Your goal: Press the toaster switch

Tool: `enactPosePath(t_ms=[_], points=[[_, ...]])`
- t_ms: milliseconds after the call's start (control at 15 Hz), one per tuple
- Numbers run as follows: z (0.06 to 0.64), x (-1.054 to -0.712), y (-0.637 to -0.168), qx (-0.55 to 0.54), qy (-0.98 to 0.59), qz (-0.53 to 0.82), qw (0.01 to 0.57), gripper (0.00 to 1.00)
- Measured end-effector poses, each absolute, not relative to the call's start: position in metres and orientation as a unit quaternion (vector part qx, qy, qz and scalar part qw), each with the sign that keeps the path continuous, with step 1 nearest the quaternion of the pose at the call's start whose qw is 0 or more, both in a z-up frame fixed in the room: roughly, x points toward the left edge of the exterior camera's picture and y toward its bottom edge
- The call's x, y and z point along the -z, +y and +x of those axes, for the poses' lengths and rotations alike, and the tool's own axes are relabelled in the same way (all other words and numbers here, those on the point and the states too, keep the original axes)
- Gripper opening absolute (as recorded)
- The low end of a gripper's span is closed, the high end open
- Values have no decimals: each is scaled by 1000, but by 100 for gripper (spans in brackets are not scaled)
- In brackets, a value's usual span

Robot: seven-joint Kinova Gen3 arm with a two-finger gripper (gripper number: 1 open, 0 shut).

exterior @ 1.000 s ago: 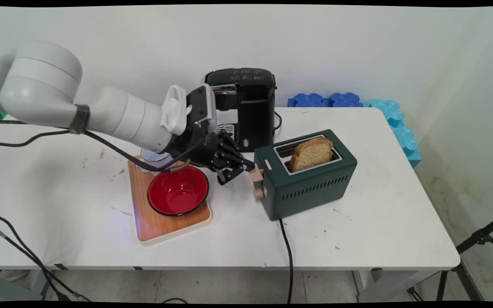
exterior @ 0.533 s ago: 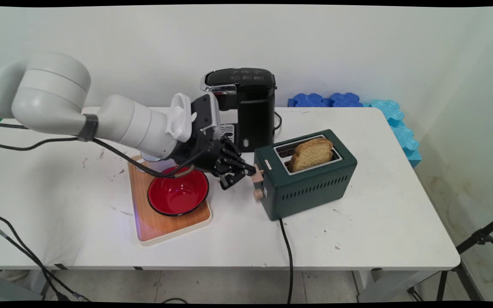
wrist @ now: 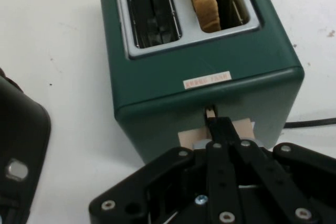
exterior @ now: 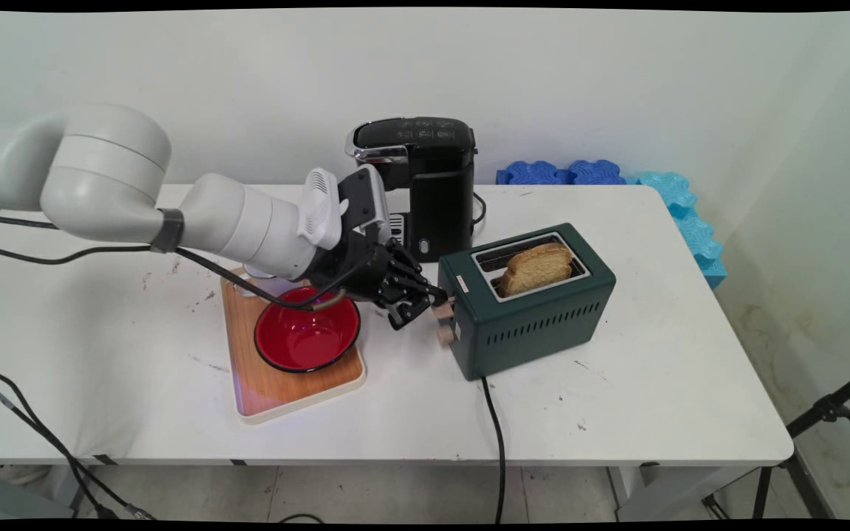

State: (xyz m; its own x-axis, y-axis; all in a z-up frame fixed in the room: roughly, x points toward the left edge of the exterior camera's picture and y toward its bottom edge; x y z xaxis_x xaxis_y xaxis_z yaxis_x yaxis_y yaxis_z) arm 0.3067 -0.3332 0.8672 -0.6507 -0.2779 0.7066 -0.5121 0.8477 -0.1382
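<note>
- Gripper [exterior: 432,300], frame centre: fingers together, pressed on top of the toaster's beige lever [exterior: 443,309].
- Green toaster [exterior: 536,310], right of centre: bread [exterior: 536,267] sunk low in its nearer slot.
- Red bowl [exterior: 307,330] on wooden tray [exterior: 277,387], left of gripper.
- Black coffee machine [exterior: 425,184] behind.

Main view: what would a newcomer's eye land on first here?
Probably the green toaster at the table's middle, a slice of bread standing in its nearer slot. The black gripper presses on the beige lever at the toaster's left end. Left of that, a red bowl sits on a wooden tray, with a black coffee machine behind.
</note>
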Motion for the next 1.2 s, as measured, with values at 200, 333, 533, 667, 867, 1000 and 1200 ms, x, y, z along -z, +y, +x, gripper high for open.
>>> enactPosePath(t_ms=[200, 333, 533, 667, 867, 1000, 1200], points=[[307, -862, -335, -165, -890, 233, 355, 0], [307, -859, -336, -164, -889, 240, 355, 0], [308, -854, -336, -160, -884, 255, 358, 0], [308, -851, -335, -156, -882, 262, 360, 0], [308, -845, -335, -150, -878, 273, 363, 0], [308, -841, -335, -147, -877, 277, 364, 0], [309, -836, -336, -145, -875, 282, 365, 0]])
